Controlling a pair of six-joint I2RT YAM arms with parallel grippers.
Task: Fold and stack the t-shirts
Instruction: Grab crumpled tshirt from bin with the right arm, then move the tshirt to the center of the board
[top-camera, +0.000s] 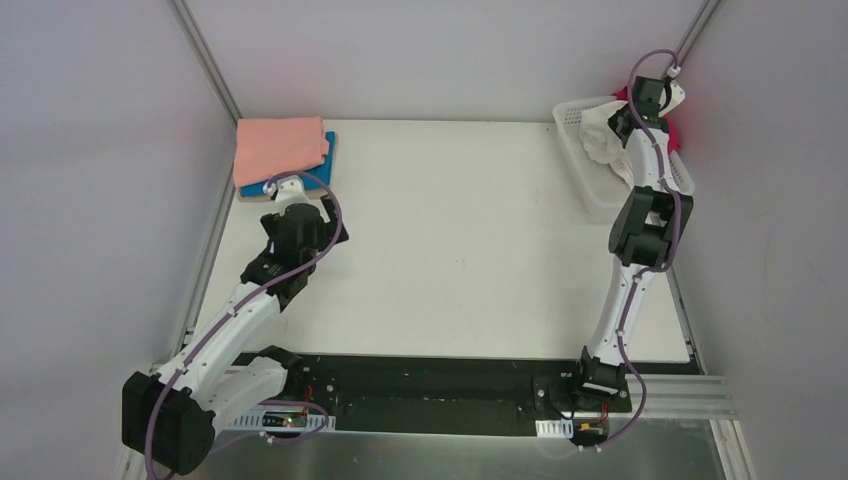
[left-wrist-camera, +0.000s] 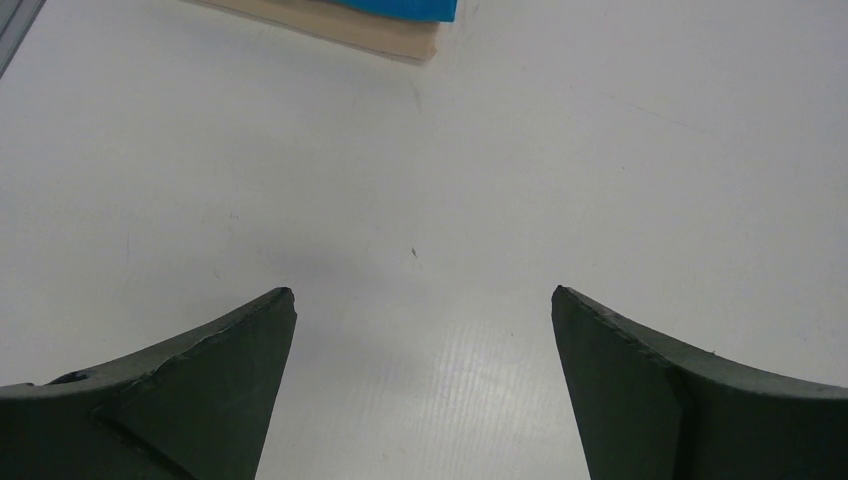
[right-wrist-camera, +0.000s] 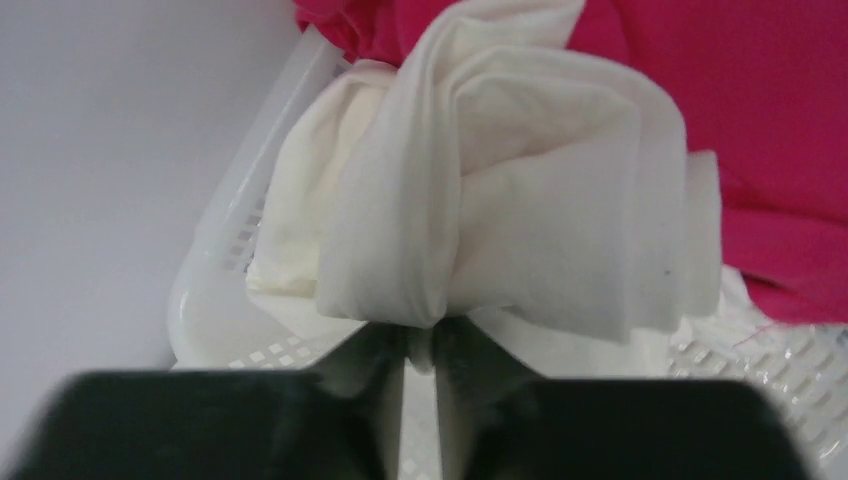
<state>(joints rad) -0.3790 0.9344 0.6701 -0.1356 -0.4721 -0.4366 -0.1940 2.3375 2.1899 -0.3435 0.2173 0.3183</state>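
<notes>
Top external shows three done, I'd say: pink tee (top-camera: 280, 148) folded atop blue and beige tees, far left. My left gripper (left-wrist-camera: 421, 291) hangs spread and empty just beside them. My right gripper (right-wrist-camera: 420, 335) pinches the white tee (right-wrist-camera: 520, 200) in the basket (right-wrist-camera: 225, 260); the magenta tee (right-wrist-camera: 770, 110) lies there too, unfolded.

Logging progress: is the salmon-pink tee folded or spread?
Folded: the salmon-pink tee lies as a compact rectangle atop the blue tee at the far left.
</notes>
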